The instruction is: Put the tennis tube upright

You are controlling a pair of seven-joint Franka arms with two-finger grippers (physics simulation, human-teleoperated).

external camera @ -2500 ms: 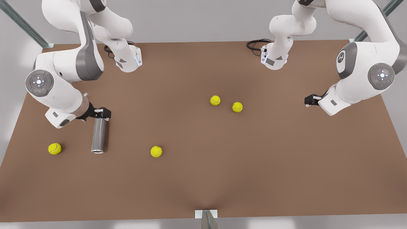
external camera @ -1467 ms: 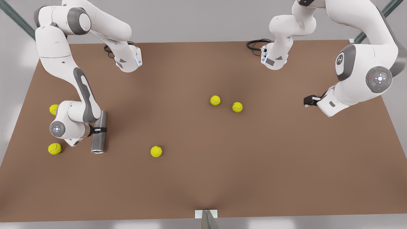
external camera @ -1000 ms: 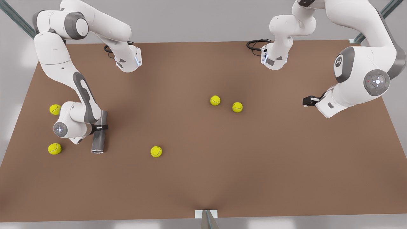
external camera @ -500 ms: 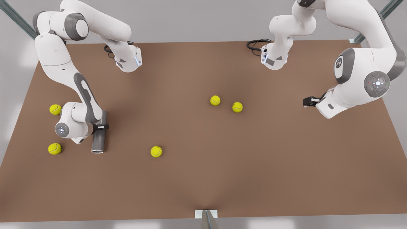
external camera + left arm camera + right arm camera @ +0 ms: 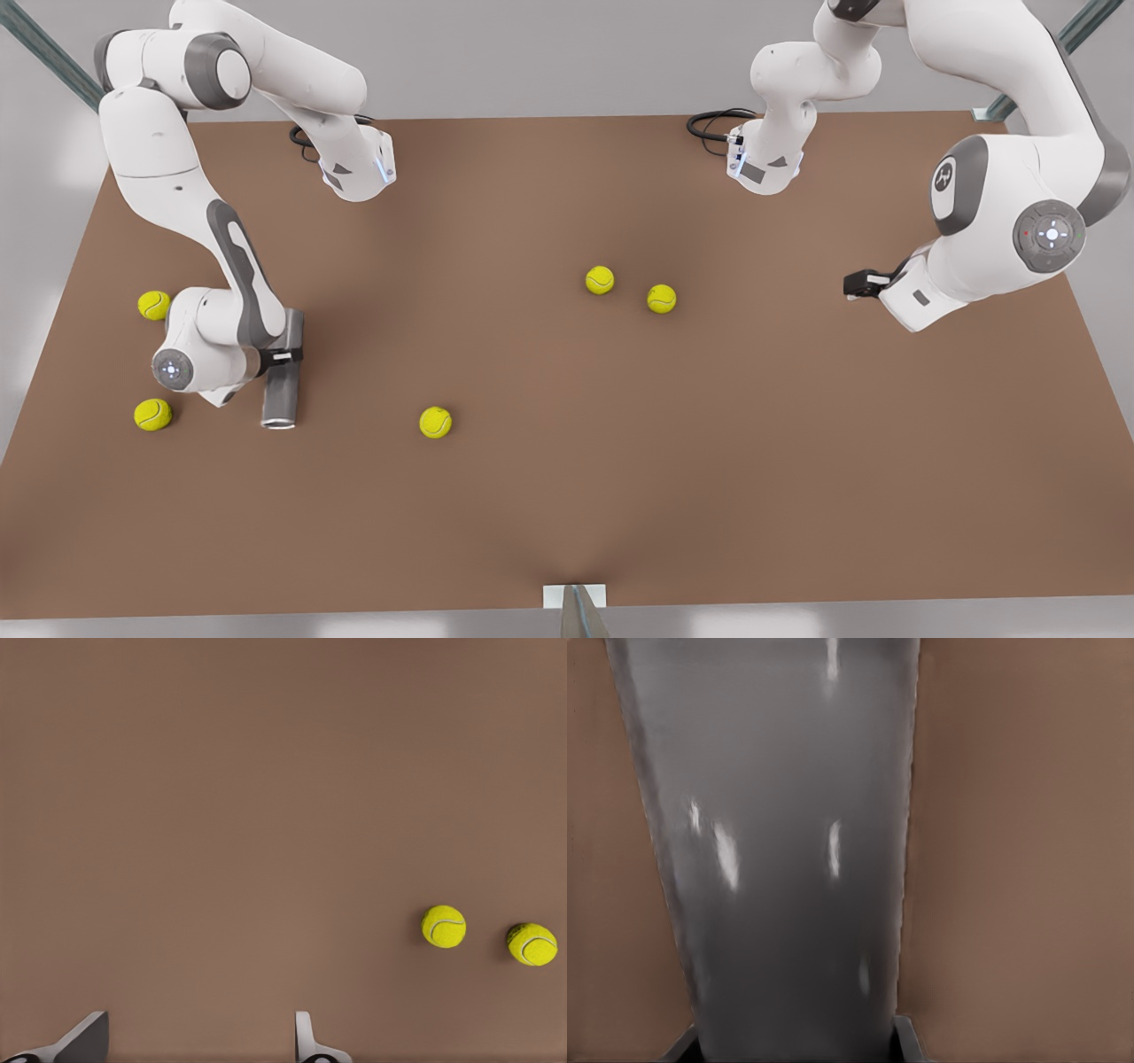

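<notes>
The tennis tube (image 5: 283, 394), a plain grey cylinder, lies lengthwise at the front view's left, its silvery rim (image 5: 278, 424) toward the near table edge. My right gripper (image 5: 286, 356) is shut on the tube about midway along it. In the right wrist view the tube (image 5: 780, 842) runs up from between the fingertips (image 5: 911, 1043). Whether it still rests on the table I cannot tell. My left gripper (image 5: 853, 283) waits open at the front view's right, and its fingers (image 5: 306, 1038) stand apart above bare table.
Several tennis balls lie on the brown table (image 5: 567, 496): two (image 5: 154, 305) (image 5: 152, 414) beside the right arm, one (image 5: 435, 422) toward the near edge, and a pair (image 5: 600, 280) (image 5: 661, 299) mid-table, which the left wrist view also catches (image 5: 443, 926) (image 5: 532, 943). Arm bases stand at the far edge.
My right arm swung round, and its gripper went from the tube's far end to its middle and closed there. The tube has since shifted slightly toward the front view's right. The left arm barely moved.
</notes>
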